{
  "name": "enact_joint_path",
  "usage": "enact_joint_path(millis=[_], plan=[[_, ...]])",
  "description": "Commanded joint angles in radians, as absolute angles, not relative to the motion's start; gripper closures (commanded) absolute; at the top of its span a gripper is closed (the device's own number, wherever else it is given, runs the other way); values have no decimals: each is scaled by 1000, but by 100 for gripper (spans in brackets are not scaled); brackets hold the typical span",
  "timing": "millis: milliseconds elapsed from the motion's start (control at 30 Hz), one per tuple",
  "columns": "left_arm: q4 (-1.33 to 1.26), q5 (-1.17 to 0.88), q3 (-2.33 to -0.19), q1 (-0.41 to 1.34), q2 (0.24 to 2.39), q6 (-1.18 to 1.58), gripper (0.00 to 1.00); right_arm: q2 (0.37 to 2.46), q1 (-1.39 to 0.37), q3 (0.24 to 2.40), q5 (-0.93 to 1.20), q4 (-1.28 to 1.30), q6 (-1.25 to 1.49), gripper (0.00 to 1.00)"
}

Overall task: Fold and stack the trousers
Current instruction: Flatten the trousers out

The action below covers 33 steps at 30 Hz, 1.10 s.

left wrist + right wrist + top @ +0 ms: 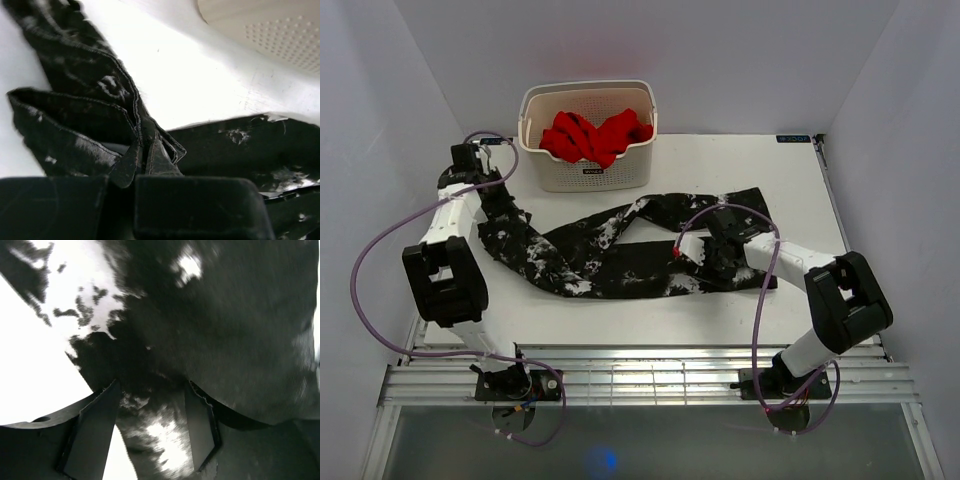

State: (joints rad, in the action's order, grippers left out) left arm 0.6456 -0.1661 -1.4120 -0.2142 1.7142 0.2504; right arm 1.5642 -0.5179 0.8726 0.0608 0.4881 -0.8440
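The black trousers (620,255) with white speckles lie spread in a long crumpled band across the table (800,190). My left gripper (492,192) is at their left end, shut on a bunched seam of the fabric; the left wrist view shows the cloth (75,70) pinched between my gripper's (142,167) fingers. My right gripper (708,250) is low over the right part of the trousers. In the right wrist view it (150,425) is open, its fingers (95,432) straddling a fold of the speckled fabric (240,330).
A white perforated basket (588,90) stands at the back of the table, holding a bright red garment (595,135); its wall shows in the left wrist view (270,25). White walls enclose the table on three sides. A metal rail runs along the near edge (640,365).
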Motion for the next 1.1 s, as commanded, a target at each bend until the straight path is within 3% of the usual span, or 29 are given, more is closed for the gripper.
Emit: enact_joint_path(millis=[0, 133, 267, 400, 533, 667, 967, 1067], plan=[[563, -167, -1393, -157, 1704, 275, 100, 1599, -405, 789, -143, 466, -893, 41], [552, -276, -1416, -153, 1723, 236, 96, 1568, -299, 752, -144, 489, -948, 42], [633, -369, -1457, -190, 1697, 100, 58, 1522, -275, 739, -121, 544, -960, 42], [805, -572, -1514, -369, 1701, -110, 44, 1477, -273, 739, -94, 600, -956, 42], [978, -667, -1537, -448, 1759, -391, 43, 1453, -272, 807, -13, 673, -933, 39], [968, -707, -1433, -483, 1808, -547, 42, 1471, -273, 1015, 156, 752, -858, 31], [947, -882, -1417, -488, 1964, -549, 45, 1690, -469, 1458, 328, 713, -675, 28], [862, -873, -1387, -489, 1915, -486, 45, 1715, -576, 1439, 321, 522, -582, 27]])
